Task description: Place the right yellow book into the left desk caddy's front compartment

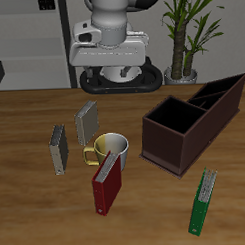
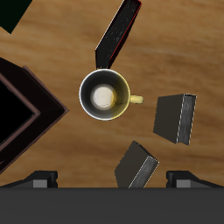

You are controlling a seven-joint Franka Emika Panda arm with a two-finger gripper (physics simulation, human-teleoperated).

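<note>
The right yellow book (image 1: 58,149) is small, dark grey with an olive-yellow spine. It stands on the table beside a yellow-handled mug (image 1: 110,150) and also shows in the wrist view (image 2: 178,118). The left desk caddy (image 1: 194,120) is a long maroon-brown open box on the other side of the mug; one corner of it shows in the wrist view (image 2: 22,109). My gripper (image 2: 114,179) is open and empty, its fingertips (image 2: 39,179) wide apart. It hangs high above the mug and the books. The arm (image 1: 110,40) is at the table's back.
A paler, larger grey book (image 1: 87,123) stands behind the mug, also in the wrist view (image 2: 137,164). A dark red book (image 1: 107,183) stands nearer the front edge. A green book (image 1: 203,202) stands on its edge in front of the caddy. A potted plant (image 1: 186,32) stands at the back.
</note>
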